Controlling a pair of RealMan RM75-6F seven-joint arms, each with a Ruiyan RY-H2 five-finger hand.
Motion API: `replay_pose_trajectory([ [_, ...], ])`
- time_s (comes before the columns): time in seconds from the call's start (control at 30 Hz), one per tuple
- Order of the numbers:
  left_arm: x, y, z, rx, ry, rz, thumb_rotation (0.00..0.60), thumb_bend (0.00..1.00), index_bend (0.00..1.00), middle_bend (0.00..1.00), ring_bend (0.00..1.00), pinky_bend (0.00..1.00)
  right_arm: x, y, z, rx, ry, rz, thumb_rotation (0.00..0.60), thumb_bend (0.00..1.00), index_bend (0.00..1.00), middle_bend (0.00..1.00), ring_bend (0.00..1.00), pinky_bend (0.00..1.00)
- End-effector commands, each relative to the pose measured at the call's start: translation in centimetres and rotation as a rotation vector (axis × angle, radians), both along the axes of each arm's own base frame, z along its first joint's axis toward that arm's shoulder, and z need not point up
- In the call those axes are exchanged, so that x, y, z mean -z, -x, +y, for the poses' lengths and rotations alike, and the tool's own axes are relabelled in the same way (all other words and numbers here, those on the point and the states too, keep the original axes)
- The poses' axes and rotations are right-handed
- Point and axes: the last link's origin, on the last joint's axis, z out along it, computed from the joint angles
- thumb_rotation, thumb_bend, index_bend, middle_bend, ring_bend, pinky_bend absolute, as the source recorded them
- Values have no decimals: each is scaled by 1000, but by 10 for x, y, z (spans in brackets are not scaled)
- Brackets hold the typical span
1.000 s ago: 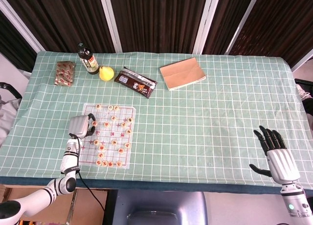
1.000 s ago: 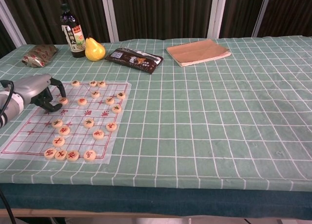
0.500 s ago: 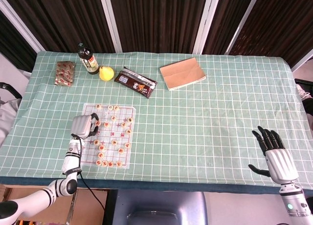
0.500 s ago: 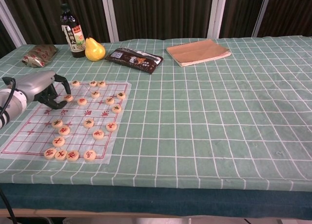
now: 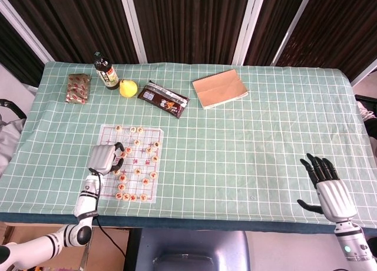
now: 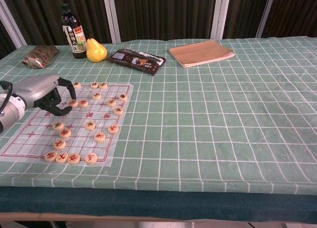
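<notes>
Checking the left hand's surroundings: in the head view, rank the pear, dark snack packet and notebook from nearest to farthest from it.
From the left hand:
1. Pear, straight behind it, beside the bottle.
2. Dark snack packet, behind and to the right.
3. Notebook, far right at the back.

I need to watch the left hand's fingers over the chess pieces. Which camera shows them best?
The chest view: the left hand appears large from the side, its fingers curled over the chess pieces. The head view shows the back of the hand from above, with the fingers visible but less clear.
</notes>
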Motion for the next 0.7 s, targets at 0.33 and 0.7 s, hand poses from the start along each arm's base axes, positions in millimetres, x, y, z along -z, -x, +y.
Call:
replay_pose_trajectory([
  [0.33,-6,6,-16,13,25,72,600,368,498,1000,1000,1000,-2,-1,3,-8,3,-6,600,183,0,0,0,0],
  [0.7,-8,11,-15,-7,51,83,600,368,488,1000,1000,1000,-3,-2,4,-12,-14,-4,600,183,0,0,0,0],
])
